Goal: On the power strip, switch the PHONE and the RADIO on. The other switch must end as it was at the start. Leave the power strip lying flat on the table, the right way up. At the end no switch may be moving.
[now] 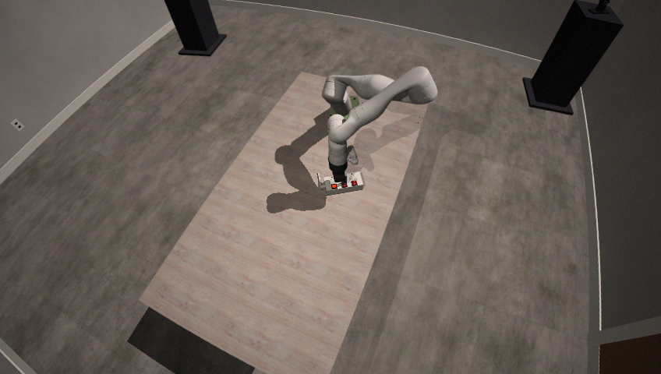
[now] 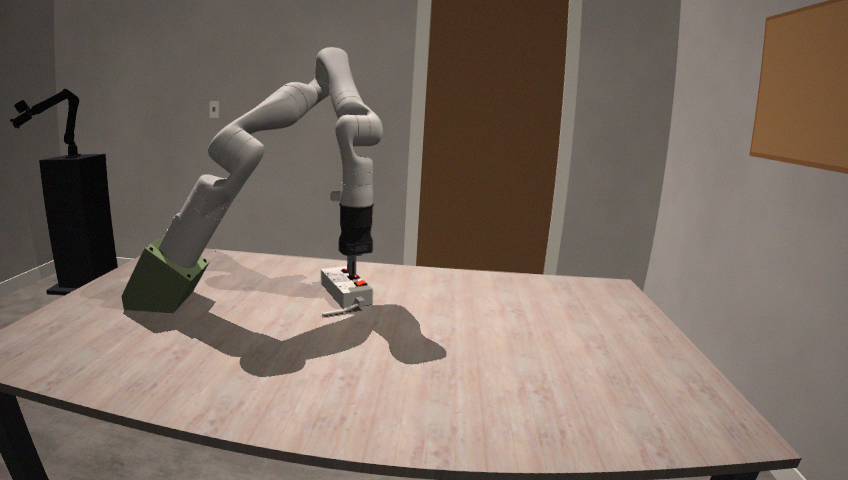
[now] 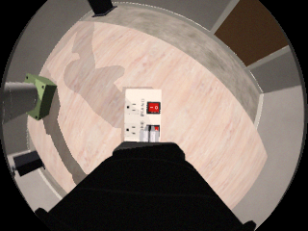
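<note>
While lying flat and right way up on the wooden table [image 2: 535,368], showed as a white power strip [image 2: 343,289] with three red rocker switches along one long side. Sat in the half of the table nearer the green arm base [image 2: 155,282], fairly close to one long table edge. Looked brightest orange-red at the end switch [image 1: 333,185] on the cable side; darker red at the middle switch [image 1: 344,185] and the far end switch [image 1: 354,182]. Carried sockets beside the switches, seen from the wrist as pale outlets next to one red rocker [image 3: 153,108]. Labels too small to read, so PHONE and RADIO not told apart. Trailed a short grey cable stub [image 2: 342,310] from one end onto the table.

Rose from the green base at a slant, folded back at a high elbow, then dropped a straight vertical forearm [image 2: 357,178] over the strip. Pointed the black gripper [image 2: 352,267] straight down, fingers pressed fully together with nothing between them. Reached the middle of the switch row with the fingertips; contact itself too small to confirm. Hid the near part of the strip in the wrist view behind the gripper's black body.
</note>
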Controlling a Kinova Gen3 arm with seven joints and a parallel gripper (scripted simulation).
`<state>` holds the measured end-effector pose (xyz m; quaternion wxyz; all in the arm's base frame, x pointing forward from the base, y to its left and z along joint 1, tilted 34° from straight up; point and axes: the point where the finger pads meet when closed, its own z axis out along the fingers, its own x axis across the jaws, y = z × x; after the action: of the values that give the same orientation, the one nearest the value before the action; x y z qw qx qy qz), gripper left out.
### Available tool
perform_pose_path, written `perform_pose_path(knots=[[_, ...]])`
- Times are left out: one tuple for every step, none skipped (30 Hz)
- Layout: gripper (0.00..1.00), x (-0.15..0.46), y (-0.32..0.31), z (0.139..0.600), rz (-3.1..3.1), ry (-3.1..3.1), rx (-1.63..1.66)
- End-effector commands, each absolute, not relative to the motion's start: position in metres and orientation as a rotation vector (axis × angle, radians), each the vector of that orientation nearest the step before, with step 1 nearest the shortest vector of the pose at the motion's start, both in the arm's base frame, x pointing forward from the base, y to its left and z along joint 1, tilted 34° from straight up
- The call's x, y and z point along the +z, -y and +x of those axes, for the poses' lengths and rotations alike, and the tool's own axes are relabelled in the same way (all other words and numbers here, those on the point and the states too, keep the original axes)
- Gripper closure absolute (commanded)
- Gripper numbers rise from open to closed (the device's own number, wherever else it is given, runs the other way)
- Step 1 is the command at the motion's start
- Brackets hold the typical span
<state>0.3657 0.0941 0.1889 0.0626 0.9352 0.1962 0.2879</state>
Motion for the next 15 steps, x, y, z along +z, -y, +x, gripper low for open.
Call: perform_pose_path(knots=[[1.0,0.1885,-0.0938,0.3661,2.827,-0.592,0.87],[1.0,0.1885,-0.0938,0.3661,2.827,-0.592,0.87],[1.0,0.1885,-0.0938,0.3661,2.827,-0.592,0.87],[1.0,0.1882,-0.0938,0.3663,2.827,-0.592,0.87],[1.0,0.1878,-0.0938,0.3665,2.827,-0.592,0.87],[1.0,0.1875,-0.0938,0.3668,2.827,-0.592,0.87],[1.0,0.1871,-0.0938,0.367,2.827,-0.592,0.87],[1.0,0.1868,-0.0938,0.3673,2.827,-0.592,0.87],[1.0,0.1864,-0.0938,0.3675,2.827,-0.592,0.87],[1.0,0.186,-0.0938,0.3678,2.827,-0.592,0.87],[1.0,0.1857,-0.0938,0.368,2.827,-0.592,0.87],[1.0,0.1853,-0.0938,0.3682,2.827,-0.592,0.87],[1.0,0.185,-0.0938,0.3685,2.827,-0.592,0.87],[1.0,0.1847,-0.0938,0.3687,2.827,-0.592,0.87],[1.0,0.1844,-0.0938,0.3689,2.827,-0.592,0.87]])
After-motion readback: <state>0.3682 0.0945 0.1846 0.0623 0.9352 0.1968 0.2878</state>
